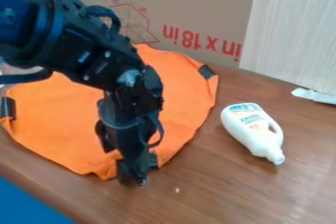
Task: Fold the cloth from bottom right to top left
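Left and centre of the frame, cloth [181, 88]: orange, spread on the bench [223, 193], its right edge curving down toward the lower centre.
Gripper [136, 171]: lower centre, pointing down at the cloth's lower edge; whether open or closed, I cannot tell.
Bottle [248, 129]: right of centre, white, lying apart from the cloth, with a strip of wood between.
Cardboard [197, 2]: wall across the top, behind the cloth.
Bench edge: slanting across the lower left, blue surface [26, 203] beyond.
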`<state>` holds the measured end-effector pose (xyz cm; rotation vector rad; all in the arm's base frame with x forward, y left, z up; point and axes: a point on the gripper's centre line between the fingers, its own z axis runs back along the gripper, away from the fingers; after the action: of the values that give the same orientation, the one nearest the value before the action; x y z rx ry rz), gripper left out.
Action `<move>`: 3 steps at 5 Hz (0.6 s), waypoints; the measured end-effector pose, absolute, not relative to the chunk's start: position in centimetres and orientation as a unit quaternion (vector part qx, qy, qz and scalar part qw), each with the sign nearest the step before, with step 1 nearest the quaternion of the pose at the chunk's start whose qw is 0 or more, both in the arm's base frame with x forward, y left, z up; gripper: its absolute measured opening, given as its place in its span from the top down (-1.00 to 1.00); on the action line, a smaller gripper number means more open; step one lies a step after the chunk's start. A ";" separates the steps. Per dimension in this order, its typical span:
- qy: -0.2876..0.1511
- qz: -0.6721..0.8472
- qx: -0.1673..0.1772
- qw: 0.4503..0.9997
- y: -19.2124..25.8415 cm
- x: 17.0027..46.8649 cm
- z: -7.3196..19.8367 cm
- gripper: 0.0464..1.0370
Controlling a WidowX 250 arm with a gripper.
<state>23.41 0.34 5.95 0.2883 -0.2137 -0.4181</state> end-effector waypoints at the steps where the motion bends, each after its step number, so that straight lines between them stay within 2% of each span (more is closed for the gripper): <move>1: -0.106 -0.194 0.142 0.965 0.8 23.4 5.9 0.35; 2: -0.100 -0.188 0.137 0.967 1.2 23.1 5.6 0.77; 3: -0.104 -0.183 0.122 0.970 2.0 22.5 7.0 0.95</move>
<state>22.47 2.01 6.97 0.2470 -0.2111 -0.3705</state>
